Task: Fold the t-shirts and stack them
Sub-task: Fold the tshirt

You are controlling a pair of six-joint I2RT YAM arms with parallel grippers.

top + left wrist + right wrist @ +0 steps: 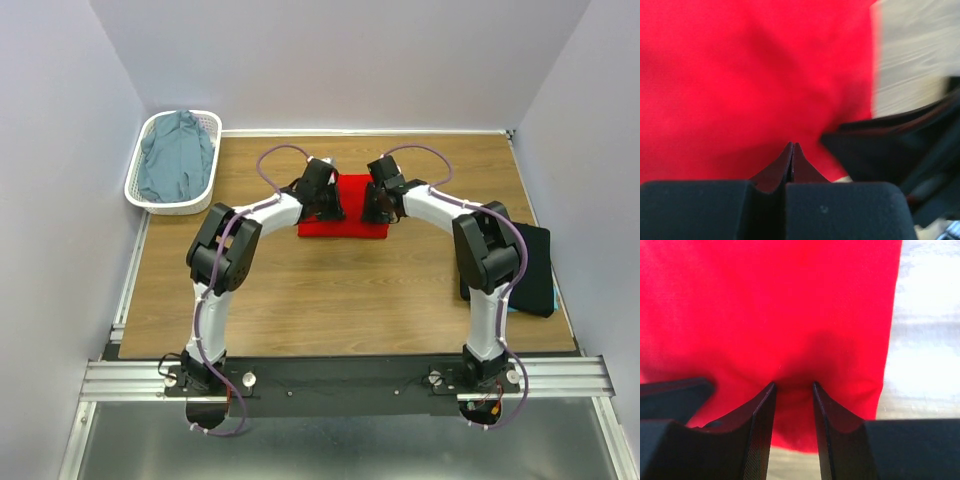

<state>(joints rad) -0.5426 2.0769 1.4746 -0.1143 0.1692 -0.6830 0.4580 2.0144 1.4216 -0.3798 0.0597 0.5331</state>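
A bright red t-shirt (345, 218) lies folded into a rectangle at the middle back of the table. My left gripper (330, 208) is over its left half. In the left wrist view its fingers are pressed together, tips (792, 145) pinched into the red cloth (740, 75). My right gripper (378, 212) is at the shirt's right side. Its fingers (793, 385) stand apart, tips down on the red cloth (790, 305), with a raised ridge of cloth between them. A black t-shirt (530, 260) lies folded at the table's right edge, on a teal one (556, 297).
A white lattice basket (140, 192) sits off the back left corner of the wooden table (350, 290), with a grey-blue t-shirt (178, 160) in it. Grey walls close in the back and both sides. The right arm's dark gripper (890, 150) shows in the left wrist view.
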